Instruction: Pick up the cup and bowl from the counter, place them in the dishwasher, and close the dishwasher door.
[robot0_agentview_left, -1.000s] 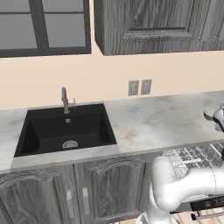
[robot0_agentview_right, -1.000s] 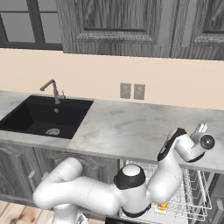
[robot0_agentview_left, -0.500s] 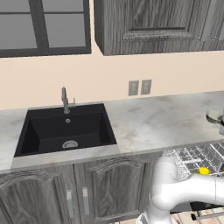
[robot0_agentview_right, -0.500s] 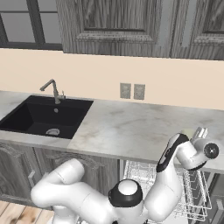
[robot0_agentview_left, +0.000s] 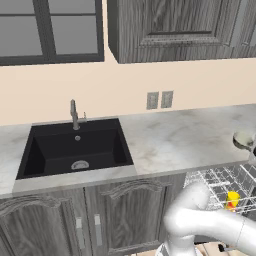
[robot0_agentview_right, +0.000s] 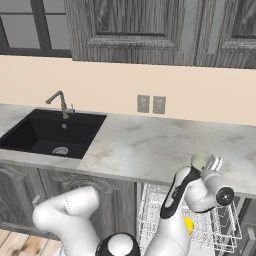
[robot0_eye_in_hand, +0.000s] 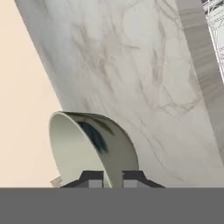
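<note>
A home kitchen, apparently: a marbled counter holds a black sink with a faucet, wood-grain cabinets hang above, and a dishwasher shows its wire rack.

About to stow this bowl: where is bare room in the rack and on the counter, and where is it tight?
The gripper pinches the bowl by its rim. The marbled counter is bare from the sink to the bowl. In the dishwasher's wire rack, the cup sits to the right; the wires to its left look free.

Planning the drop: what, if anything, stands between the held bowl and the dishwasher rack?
Nothing visible does. The end effector grips the bowl by its rim above the counter; the rack below holds only the yellow cup.
</note>
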